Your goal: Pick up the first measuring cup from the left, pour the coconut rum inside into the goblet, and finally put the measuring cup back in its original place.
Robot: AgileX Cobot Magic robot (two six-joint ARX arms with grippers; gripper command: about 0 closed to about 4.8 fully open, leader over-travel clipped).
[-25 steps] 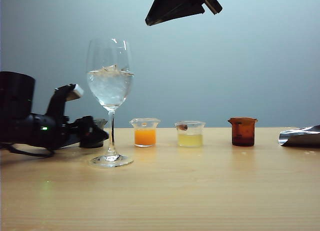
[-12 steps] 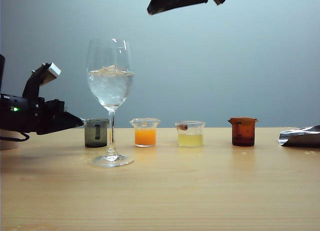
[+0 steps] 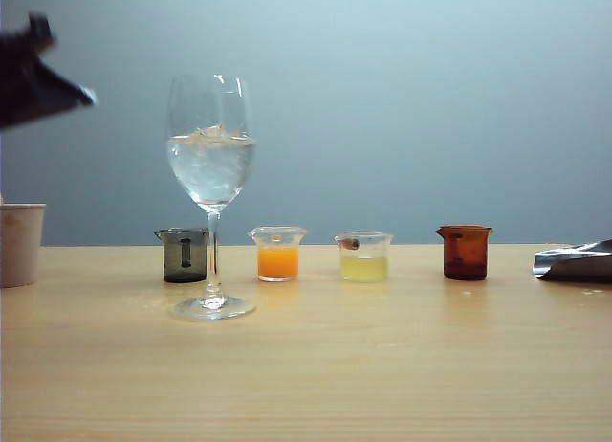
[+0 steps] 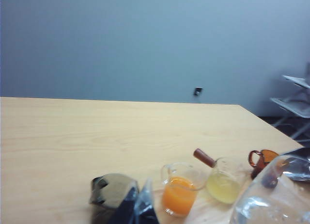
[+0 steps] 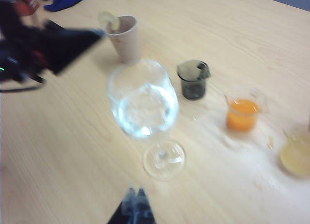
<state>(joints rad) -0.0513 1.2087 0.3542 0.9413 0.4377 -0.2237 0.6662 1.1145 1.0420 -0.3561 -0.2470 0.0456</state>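
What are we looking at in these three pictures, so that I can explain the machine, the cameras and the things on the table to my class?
This is a robot with two arms, each ending in two fingers. One picture comes from a camera facing the table; the other two come from cameras on the wrists. On the table stand a tall wine glass with ice, a small grey cup, an orange drink, a yellow drink, a brown cup and a paper cup. The left fingers, raised at the left side, are shut and hold nothing. The right fingers, high over the table, look shut and empty.
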